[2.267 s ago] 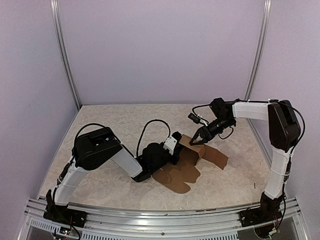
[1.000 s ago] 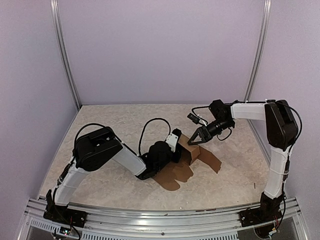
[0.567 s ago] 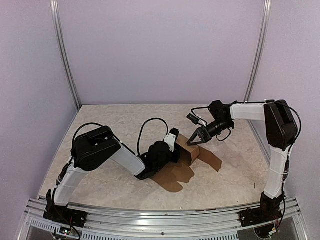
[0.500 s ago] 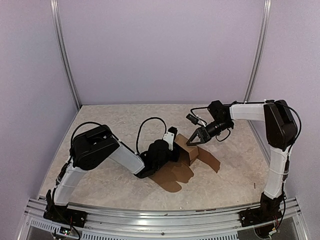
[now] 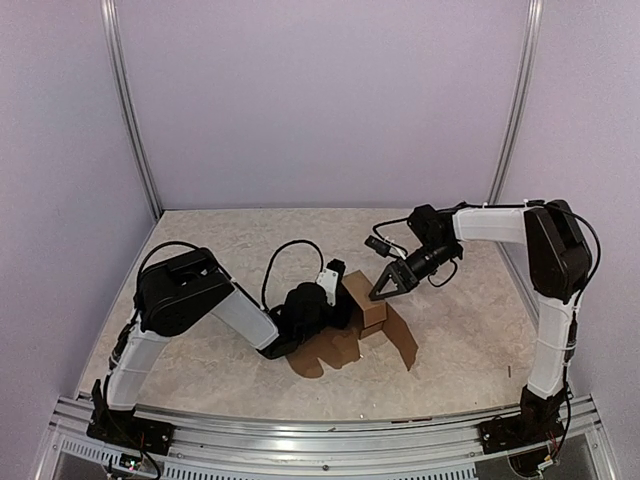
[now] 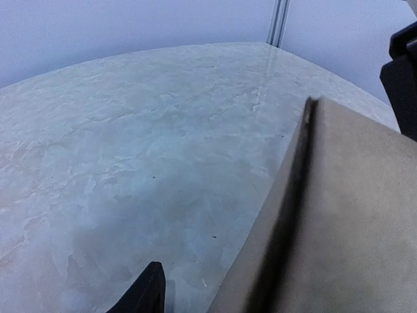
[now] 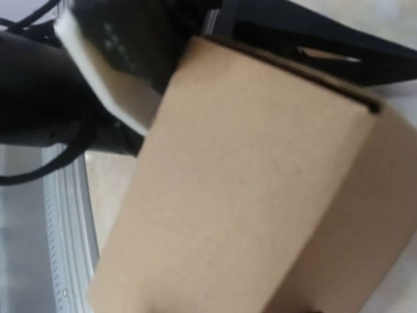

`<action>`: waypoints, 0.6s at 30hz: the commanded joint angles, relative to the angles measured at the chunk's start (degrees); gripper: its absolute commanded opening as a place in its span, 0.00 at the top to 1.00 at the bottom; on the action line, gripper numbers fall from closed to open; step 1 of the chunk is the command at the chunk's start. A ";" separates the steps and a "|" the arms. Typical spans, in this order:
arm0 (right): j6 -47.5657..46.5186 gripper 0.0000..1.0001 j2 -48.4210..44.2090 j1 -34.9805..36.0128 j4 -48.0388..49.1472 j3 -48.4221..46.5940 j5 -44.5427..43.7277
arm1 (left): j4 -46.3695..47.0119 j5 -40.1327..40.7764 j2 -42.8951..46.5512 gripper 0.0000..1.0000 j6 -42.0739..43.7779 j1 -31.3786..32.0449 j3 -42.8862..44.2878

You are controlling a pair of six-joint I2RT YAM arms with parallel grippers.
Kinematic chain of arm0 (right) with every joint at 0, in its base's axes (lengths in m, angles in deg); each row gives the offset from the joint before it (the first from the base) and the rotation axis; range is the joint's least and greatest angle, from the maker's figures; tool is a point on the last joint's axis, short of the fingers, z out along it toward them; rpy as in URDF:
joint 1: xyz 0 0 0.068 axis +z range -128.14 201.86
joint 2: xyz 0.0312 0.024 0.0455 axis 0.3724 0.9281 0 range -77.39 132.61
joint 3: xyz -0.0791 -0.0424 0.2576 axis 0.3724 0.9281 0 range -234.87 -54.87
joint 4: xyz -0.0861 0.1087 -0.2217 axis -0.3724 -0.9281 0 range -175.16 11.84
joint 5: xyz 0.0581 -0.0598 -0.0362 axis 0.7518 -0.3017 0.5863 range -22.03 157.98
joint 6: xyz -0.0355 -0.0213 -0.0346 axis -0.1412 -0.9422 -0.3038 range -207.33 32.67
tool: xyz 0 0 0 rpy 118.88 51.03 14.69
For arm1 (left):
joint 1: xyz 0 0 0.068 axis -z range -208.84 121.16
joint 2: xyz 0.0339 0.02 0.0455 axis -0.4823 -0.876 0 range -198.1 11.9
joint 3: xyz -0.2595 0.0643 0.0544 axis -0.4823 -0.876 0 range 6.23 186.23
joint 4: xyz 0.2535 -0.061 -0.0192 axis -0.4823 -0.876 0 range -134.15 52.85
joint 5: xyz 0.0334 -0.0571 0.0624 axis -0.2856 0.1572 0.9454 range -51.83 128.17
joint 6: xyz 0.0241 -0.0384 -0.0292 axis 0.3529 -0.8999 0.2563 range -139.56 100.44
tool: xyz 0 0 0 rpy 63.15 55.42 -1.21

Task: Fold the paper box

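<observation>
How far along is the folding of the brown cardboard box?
Done: the plain brown cardboard box has walls standing as a small block. In hand: the left pincer sits against one side, the right pincer, spread open, at the other. Left: its rounded flaps lie flat on the marbled table, not yet tucked.

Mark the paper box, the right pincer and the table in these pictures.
paper box (image 5: 365,296): top view, on its raised folded part.
right pincer (image 5: 385,291): top view, midway between its fingertips.
table (image 5: 230,250): top view, on bare marbled surface at far left.
</observation>
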 commanded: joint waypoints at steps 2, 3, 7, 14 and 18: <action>-1.75 0.37 -0.07 -0.15 -3.07 -1.37 -1.48 | 4.93 -1.00 3.33 0.46 9.35 2.75 -4.02; -1.82 0.37 -0.51 -0.31 -3.09 -1.42 -1.79 | 4.93 -0.95 4.02 0.45 9.92 3.14 -4.60; -2.46 0.36 -2.72 -0.75 -3.36 -0.96 -2.88 | 6.63 0.78 6.79 0.38 9.95 4.27 -9.42; -3.28 0.34 -6.66 -0.86 -4.11 -1.61 -6.43 | 5.15 2.04 14.55 0.27 9.07 4.52 -17.91; -3.73 0.34 -8.92 0.25 -3.28 -1.24 -13.53 | -2.79 2.50 20.25 0.22 9.49 5.18 -20.88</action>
